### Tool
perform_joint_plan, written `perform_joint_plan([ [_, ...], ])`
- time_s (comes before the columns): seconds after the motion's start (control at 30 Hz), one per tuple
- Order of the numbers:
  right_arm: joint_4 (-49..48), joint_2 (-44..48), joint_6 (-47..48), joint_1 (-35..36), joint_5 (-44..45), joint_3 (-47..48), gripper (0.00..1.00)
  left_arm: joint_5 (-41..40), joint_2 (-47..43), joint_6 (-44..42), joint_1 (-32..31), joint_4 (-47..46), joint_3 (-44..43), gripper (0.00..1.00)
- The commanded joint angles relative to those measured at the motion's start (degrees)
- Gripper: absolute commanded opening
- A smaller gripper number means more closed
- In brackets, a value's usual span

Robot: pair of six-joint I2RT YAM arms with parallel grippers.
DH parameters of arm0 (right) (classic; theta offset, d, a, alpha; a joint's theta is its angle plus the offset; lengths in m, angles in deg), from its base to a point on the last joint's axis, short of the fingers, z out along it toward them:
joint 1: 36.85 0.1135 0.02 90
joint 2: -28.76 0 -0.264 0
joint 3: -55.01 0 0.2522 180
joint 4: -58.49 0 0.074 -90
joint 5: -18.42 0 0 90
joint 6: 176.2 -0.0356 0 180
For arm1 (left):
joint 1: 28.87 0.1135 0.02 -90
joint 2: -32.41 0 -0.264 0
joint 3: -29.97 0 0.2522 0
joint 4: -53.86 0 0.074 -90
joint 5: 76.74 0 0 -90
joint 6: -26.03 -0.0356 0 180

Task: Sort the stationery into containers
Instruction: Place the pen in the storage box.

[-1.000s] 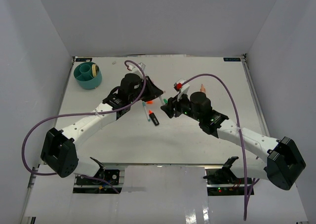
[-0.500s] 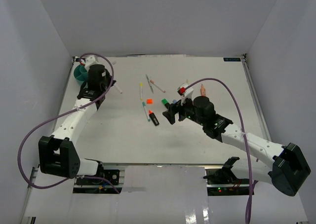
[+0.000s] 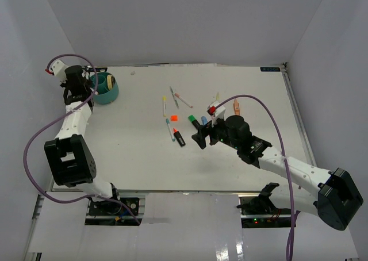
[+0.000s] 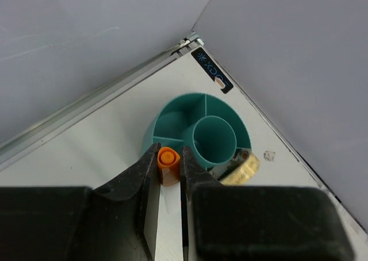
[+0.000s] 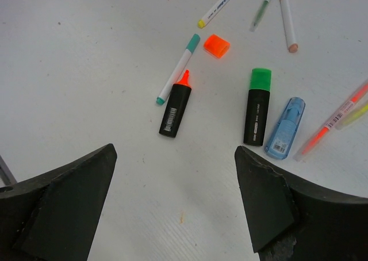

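The teal organiser (image 3: 104, 88) stands at the far left; its dividers show in the left wrist view (image 4: 198, 133). A tan ring (image 4: 244, 167) rests at its edge. My left gripper (image 4: 168, 157) is shut on a white pen with an orange end (image 4: 167, 162) just over the organiser's near rim; from above the gripper (image 3: 86, 91) is beside it. My right gripper (image 5: 173, 152) is open and empty above the table, near an orange-black highlighter (image 5: 175, 111), a green highlighter (image 5: 257, 107) and a blue one (image 5: 284, 129). From above it (image 3: 199, 137) sits right of them.
An orange piece (image 5: 217, 45), a teal-tipped pen (image 5: 178, 68) and several thin pens (image 5: 221, 5) lie beyond the highlighters at mid-table (image 3: 174, 118). Orange and yellow pens (image 5: 339, 120) lie right. White walls enclose the table; its back left corner (image 4: 192, 41) is close to the organiser.
My left arm has swung from the middle of the table to the organiser at the far left, carrying the white pen. The right gripper has shifted slightly toward the near side.
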Motion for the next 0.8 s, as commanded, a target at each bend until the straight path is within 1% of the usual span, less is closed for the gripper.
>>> perform_joint_plan([
  [0.0,-1.6,0.7,1.0,0.0,-1.1,-0.8,0.90,0.3,1.9,0.1,1.9,-5.1,-3.3,0.23],
  [0.13,-1.5,0.5,1.4,0.0,-1.3,-0.9,0.90,0.6,6.8,1.3,3.0,-8.0,-5.1,0.24],
  [0.43,-1.5,-0.8,1.3,0.1,-2.2,-0.7,0.90,2.9,13.9,2.7,3.7,-12.5,-7.4,0.24],
  [0.53,-1.2,-1.6,1.2,0.0,-1.9,-0.3,0.90,3.6,15.7,2.9,3.8,-13.7,-7.2,0.27],
  [0.57,-0.9,-1.8,1.3,0.0,-1.7,-0.3,0.90,4.3,16.3,3.5,3.8,-13.8,-7.2,0.31],
  [0.67,-0.9,-2.3,1.1,0.1,-1.4,0.0,0.90,5.9,18.4,4.0,3.8,-13.3,-7.5,0.35],
  [0.7,-0.8,-2.5,1.0,0.1,-1.3,0.0,0.90,6.1,19.3,4.2,3.9,-13.0,-7.5,0.40],
  [0.77,-0.6,-3.0,0.7,0.0,-0.6,0.4,0.90,7.1,19.9,4.2,3.9,-12.8,-7.5,0.45],
])
